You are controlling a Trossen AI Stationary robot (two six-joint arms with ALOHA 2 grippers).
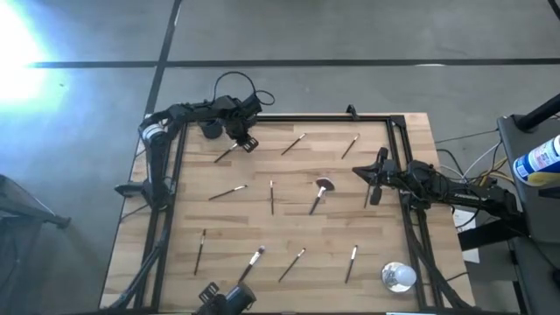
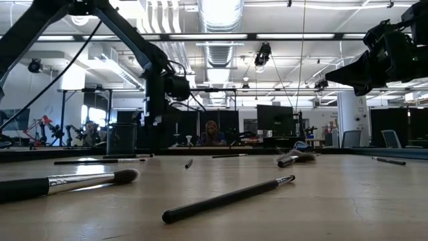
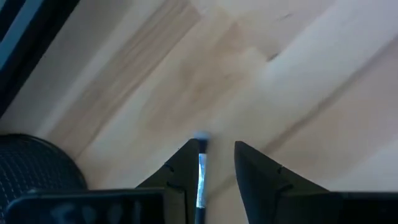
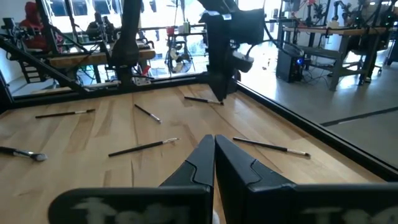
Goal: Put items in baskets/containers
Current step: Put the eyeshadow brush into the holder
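The makeup brushes lie scattered over the wooden bench [image 1: 289, 219] in the high view: one with a wider fluffy head [image 1: 320, 193] near the centre, thin ones at the upper middle [image 1: 293, 144] and upper right [image 1: 350, 146], others across the middle [image 1: 227, 192] and along the lower part of the frame [image 1: 291, 264]. The black cup [image 1: 210, 129] stands at the upper left of the bench, just beside the left arm.

The left tool [image 1: 246, 143] sits right of the cup, over the tip end of a brush [image 1: 226, 155] that lies slanting down-left. In the left wrist view a brush [image 3: 201, 177] with a pale ferrule shows between the two dark fingers [image 3: 180, 168], close against one of them; the fingers stand partly apart, and whether they pinch the brush cannot be told. The cup's mesh wall [image 3: 34, 165] shows at the lower left of that frame.

The right tool [image 1: 376, 179] hangs at the right middle of the high view, its fingers [image 4: 202, 162] pressed together on nothing, with a thin brush [image 4: 270, 146] lying on the bench just beyond them.

A shiny silver round object [image 1: 398, 276] rests at the lower right corner of the bench. In the low view a person [image 2: 212, 133] sits far behind.
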